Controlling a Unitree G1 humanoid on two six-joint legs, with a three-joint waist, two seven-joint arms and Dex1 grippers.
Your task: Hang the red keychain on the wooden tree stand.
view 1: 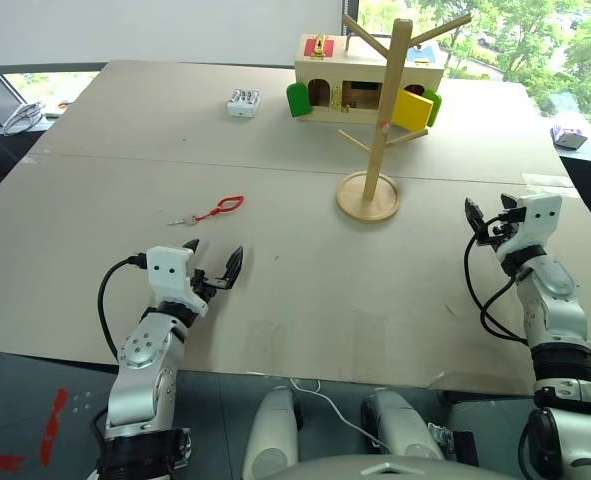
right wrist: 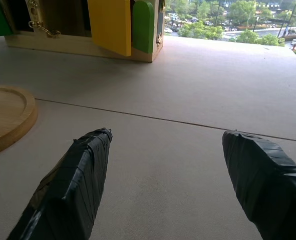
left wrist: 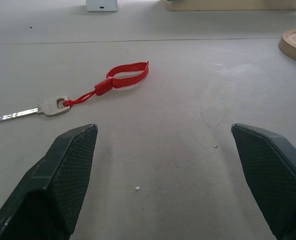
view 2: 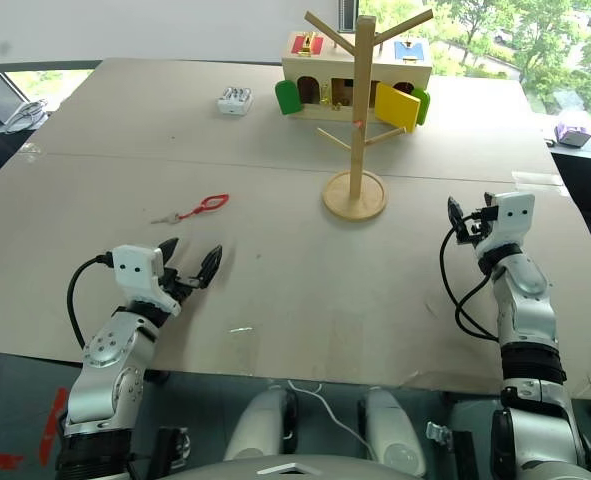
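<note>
Two beige boards butted edge to edge make up the tabletop (view 1: 275,300), with a seam running across it. At the far side sits a wooden box-house (view 1: 360,85) with green and yellow doors swung outward, and just in front of it stands the wooden tree stand (view 1: 375,120), upright on its round disc base, its angled pegs bare. Near the front right edge hovers the right end effector (view 1: 485,222), fingers spread apart with nothing between them; its wrist view looks over bare board toward the stand's base and the box-house. At the front left, the left end effector (view 1: 215,268) sits low over the board, its fingers (left wrist: 62,175) wide apart and empty. A small white box (view 1: 243,102) lies at the far left of the box-house. Just ahead of the left end effector, well apart from the stand, the red keychain (view 1: 218,209) lies flat, its silver key pointing left.
</note>
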